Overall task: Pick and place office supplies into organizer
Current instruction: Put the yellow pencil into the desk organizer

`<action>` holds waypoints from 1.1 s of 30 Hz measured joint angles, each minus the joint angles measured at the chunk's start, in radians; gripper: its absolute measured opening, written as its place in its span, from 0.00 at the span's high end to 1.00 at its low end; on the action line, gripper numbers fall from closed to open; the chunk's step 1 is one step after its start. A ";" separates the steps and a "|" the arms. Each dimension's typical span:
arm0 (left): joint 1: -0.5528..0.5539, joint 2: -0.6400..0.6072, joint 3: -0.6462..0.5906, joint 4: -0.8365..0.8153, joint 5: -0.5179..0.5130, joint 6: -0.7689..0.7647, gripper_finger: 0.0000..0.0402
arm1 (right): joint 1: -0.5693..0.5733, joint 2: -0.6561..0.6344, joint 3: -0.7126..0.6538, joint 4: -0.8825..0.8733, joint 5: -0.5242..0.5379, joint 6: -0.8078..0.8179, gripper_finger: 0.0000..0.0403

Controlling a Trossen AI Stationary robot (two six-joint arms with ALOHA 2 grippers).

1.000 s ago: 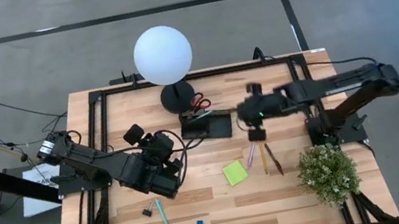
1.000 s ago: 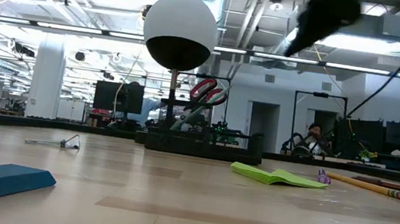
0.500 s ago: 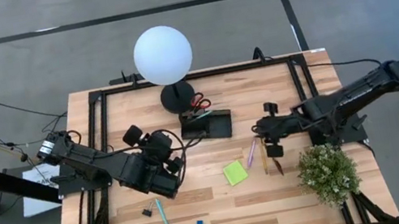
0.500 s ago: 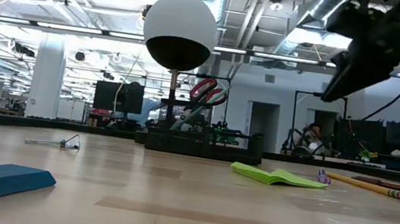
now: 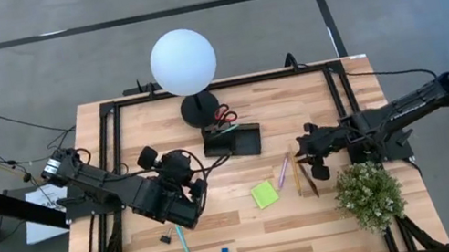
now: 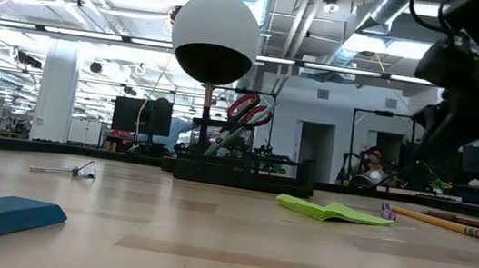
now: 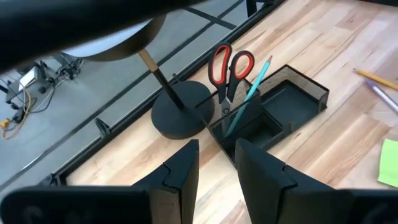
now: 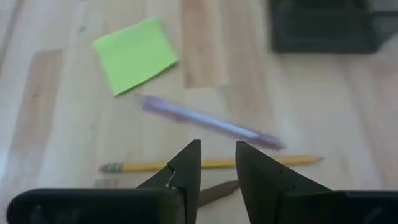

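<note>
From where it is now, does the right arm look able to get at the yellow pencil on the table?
Probably yes. The right gripper hangs over the yellow pencil, fingers slightly parted, and nothing lies between them. The purple pen and a darker pencil lie close on either side, so a clean pick needs care.

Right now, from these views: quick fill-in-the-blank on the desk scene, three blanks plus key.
1. The red-handled scissors stand upright in the ____.
2. The right gripper hovers above the yellow ____.
3. The sticky-note pad lying on the table is lime-____.

Missing words: organizer; pencil; green
</note>
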 joint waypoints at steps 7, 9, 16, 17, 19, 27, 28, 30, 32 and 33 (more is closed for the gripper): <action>0.030 0.000 0.000 0.000 -0.002 0.025 0.75 | 0.080 0.052 0.023 0.034 -0.026 -0.177 0.77; 0.038 0.000 0.000 0.000 -0.004 0.035 0.75 | 0.101 0.074 0.041 0.056 -0.027 -0.235 0.77; 0.062 0.000 0.000 0.000 -0.004 0.035 0.75 | 0.137 0.183 0.114 0.070 -0.033 -0.485 0.77; 0.063 0.000 0.000 0.000 -0.004 0.036 0.75 | 0.143 0.201 0.118 0.071 -0.049 -0.552 0.77; 0.066 0.000 0.000 0.000 -0.004 0.035 0.75 | 0.157 0.240 0.118 0.061 -0.095 -0.691 0.77; 0.067 0.000 0.000 0.000 -0.003 0.035 0.75 | 0.218 0.395 0.118 0.066 -0.131 -0.941 0.80; 0.067 0.000 0.000 0.000 -0.003 0.036 0.75 | 0.225 0.407 0.118 0.069 -0.131 -0.942 0.81; 0.067 0.000 0.000 0.000 -0.003 0.039 0.75 | 0.235 0.430 0.119 0.068 -0.131 -0.942 0.82; 0.067 0.000 0.000 0.000 -0.003 0.043 0.75 | 0.246 0.447 0.127 0.068 -0.131 -0.942 0.82; 0.067 0.000 0.000 0.000 -0.003 0.043 0.75 | 0.251 0.455 0.136 0.069 -0.130 -0.942 0.82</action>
